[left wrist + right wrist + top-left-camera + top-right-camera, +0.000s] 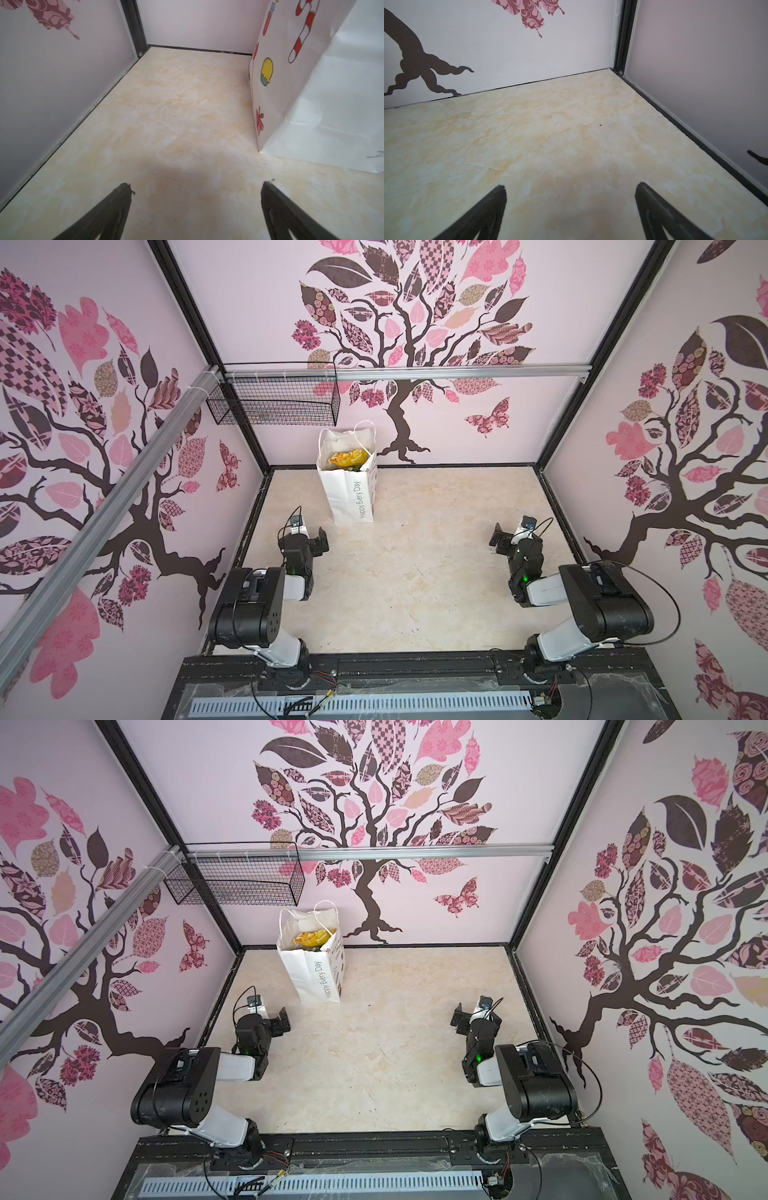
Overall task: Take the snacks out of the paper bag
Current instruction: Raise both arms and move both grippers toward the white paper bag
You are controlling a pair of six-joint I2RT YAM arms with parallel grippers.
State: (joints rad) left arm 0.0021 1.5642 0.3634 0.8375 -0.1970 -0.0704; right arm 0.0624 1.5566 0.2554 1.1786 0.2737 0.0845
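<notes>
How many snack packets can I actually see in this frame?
2, both inside the paper bag: a yellow-orange packet on top at its mouth, and a sliver of a green packet beneath it. More may be hidden deeper.

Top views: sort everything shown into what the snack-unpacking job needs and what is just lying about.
Job in hand:
paper bag, upright
snacks, inside it
left gripper, open
right gripper, open

Just there:
black wire basket, up at the aluminium rail
</notes>
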